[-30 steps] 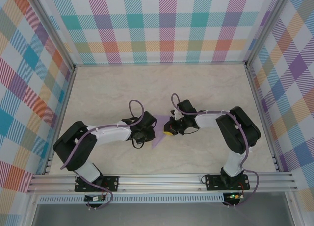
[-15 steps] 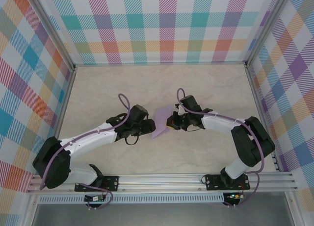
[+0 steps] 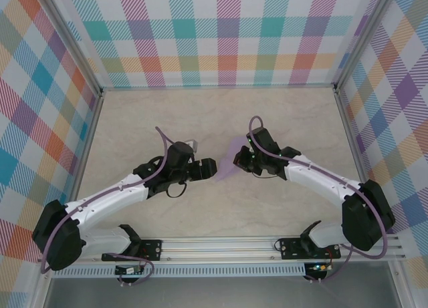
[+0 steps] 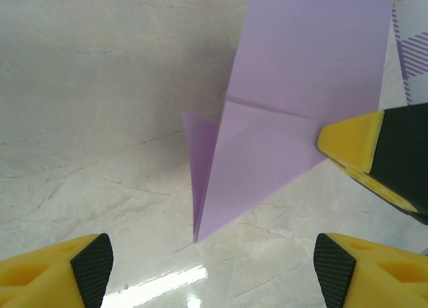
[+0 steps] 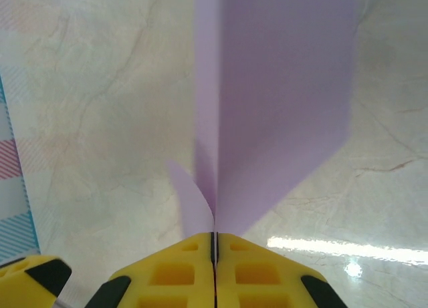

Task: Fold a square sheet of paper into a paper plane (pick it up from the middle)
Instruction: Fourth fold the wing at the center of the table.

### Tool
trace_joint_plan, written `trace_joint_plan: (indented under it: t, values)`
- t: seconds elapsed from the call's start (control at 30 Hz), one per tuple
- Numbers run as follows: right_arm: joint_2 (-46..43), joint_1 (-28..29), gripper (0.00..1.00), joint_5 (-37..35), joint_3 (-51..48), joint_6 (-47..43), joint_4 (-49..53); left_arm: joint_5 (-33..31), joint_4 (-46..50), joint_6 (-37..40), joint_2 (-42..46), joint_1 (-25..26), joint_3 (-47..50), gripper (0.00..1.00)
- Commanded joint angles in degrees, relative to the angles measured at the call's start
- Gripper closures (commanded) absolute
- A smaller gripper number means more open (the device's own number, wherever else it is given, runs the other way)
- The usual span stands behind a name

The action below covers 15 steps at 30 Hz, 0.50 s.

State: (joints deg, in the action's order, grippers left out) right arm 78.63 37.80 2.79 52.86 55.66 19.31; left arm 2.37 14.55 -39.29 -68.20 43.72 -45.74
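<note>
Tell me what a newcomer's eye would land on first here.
First comes the folded lavender paper, held mid-table between the two arms, with the right tool shut on it. Facing it, the left tool stands open with nothing in it. Bright plaid walls ring the pale marble table.

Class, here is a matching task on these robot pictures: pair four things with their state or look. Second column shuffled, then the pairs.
Column one:
1. left gripper
2. right gripper
3. lavender paper
4. table

Column two:
A. cream marble pattern
B. jaws shut on the paper
C. folded along creases
D. jaws open, holding nothing

Pairs: 1-D, 2-B, 3-C, 4-A
</note>
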Motion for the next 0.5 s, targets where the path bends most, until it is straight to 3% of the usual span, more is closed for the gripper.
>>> trace_joint_plan:
  t: [0.0,0.23,0.47]
  values:
    - [0.38,0.87,0.94,-5.2,3.28,-1.03,4.21,-0.96,-0.98,2.0,1.42,-0.48,1.0,0.17]
    - [4.61,1.39,0.94,-2.85,1.94,4.32,0.06,-0.51,-3.67,3.49,0.29,-0.48,2.24,0.11]
    - [9.88,1.34,0.94,-0.6,1.72,9.68,-1.61,0.01,-13.32,9.83,-2.18,0.91,6.62,0.11]
